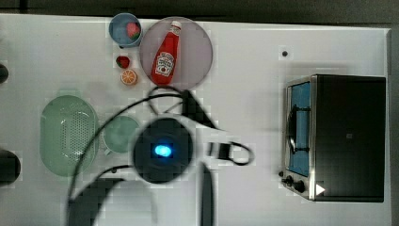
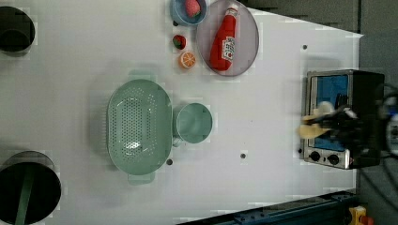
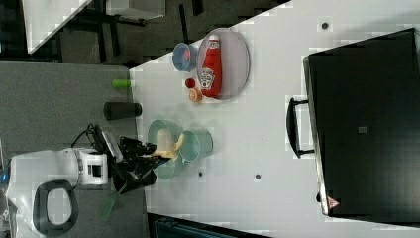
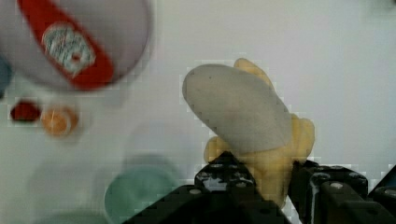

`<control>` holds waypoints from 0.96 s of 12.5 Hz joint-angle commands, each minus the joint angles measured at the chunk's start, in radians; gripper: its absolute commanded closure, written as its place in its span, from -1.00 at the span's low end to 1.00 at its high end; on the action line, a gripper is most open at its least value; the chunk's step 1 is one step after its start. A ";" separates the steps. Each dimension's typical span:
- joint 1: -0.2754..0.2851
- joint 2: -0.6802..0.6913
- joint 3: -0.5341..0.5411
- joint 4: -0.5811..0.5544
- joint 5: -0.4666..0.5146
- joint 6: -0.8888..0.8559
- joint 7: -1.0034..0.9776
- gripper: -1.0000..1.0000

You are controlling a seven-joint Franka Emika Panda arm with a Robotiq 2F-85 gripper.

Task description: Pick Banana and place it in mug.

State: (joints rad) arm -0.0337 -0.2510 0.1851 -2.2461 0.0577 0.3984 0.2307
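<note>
Banana (image 4: 261,140) sits clamped in the gripper (image 4: 271,186), raised above the surface (image 4: 327,56); below it the mug (image 4: 140,196), ketchup bottle (image 4: 65,46) and orange slice (image 4: 58,120) beyond.

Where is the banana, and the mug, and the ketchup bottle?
banana (image 4: 275,172): wrist view, its yellow peel between the tool's fingers.
mug (image 2: 193,123): left view, the inside bottom.
ketchup bottle (image 1: 165,61): top view, its label.
</note>
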 commanded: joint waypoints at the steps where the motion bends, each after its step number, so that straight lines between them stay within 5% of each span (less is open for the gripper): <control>1: 0.058 0.029 0.103 -0.001 0.039 0.036 0.157 0.46; 8: 0.062 0.240 0.297 -0.015 0.050 0.255 0.531 0.46; 12: 0.063 0.383 0.303 -0.013 -0.076 0.357 0.606 0.46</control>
State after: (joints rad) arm 0.0438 0.1323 0.5039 -2.2520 0.0177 0.7407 0.7510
